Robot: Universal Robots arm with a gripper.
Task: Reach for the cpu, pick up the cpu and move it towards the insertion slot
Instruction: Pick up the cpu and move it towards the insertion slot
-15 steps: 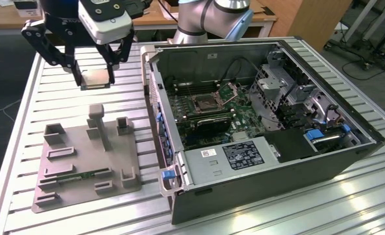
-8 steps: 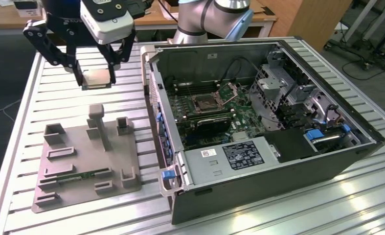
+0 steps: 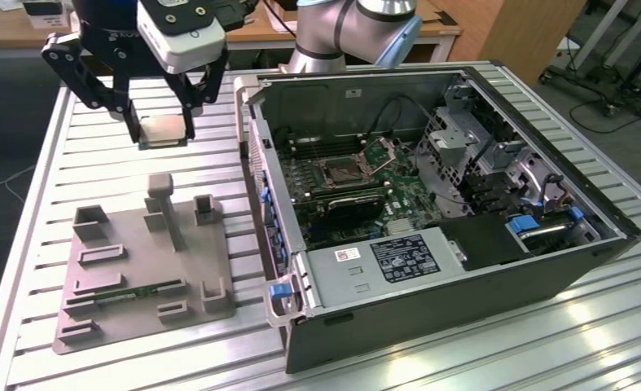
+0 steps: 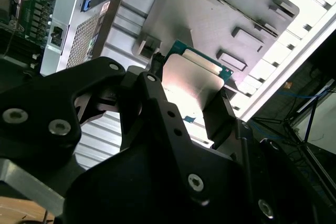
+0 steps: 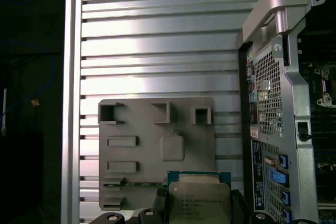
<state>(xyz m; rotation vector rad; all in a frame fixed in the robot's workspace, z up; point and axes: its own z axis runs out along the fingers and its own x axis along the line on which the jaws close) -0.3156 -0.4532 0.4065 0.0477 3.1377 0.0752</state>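
My gripper hangs above the slatted table, at the exterior view's left of the open computer case, and is shut on the cpu. The cpu is a small square chip with a pale silver top, held flat between the two black fingers. In both wrist views the cpu sits clamped at its edges, a thin green rim showing around the metal. The insertion slot lies inside the case on the green board, a square socket with a silver frame, dark centre and a hinged plate raised beside it.
A grey plastic tray with upright tabs and recesses lies on the table below the gripper; a narrow green circuit strip rests in it. The case wall stands between gripper and socket. The arm's base is behind the case.
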